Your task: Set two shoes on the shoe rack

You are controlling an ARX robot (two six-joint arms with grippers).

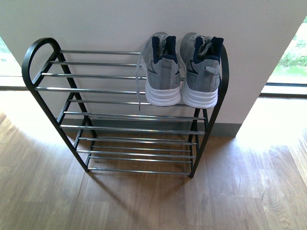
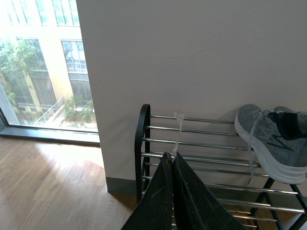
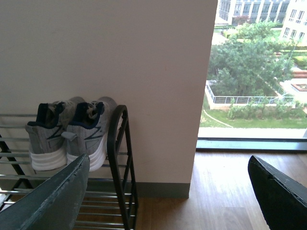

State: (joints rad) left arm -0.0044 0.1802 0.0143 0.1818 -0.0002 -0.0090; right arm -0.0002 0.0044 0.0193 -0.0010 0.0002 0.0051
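Two grey sneakers (image 1: pixel 164 79) sit side by side on the top tier of the shoe rack (image 1: pixel 25 64), at its right end as my front camera sees it. Their white heels face me and their toes point at the wall (image 1: pixel 96 24). The pair touch each other. A white lace (image 1: pixel 139 84) hangs from the sneaker further left, down past the chrome rods. The rack stands on the wooden floor (image 1: pixel 144 206), backed against the wall.

Through the left wrist camera, my left gripper (image 2: pixel 171 155) is closed tip to tip, facing the rack's other end, well apart from the shoes. A pale strip (image 2: pixel 178 129) shows just beyond its tips; I cannot tell what it is. My right gripper (image 3: pixel 168 162) is spread wide with nothing between its fingers, beside the rack's shoe end.
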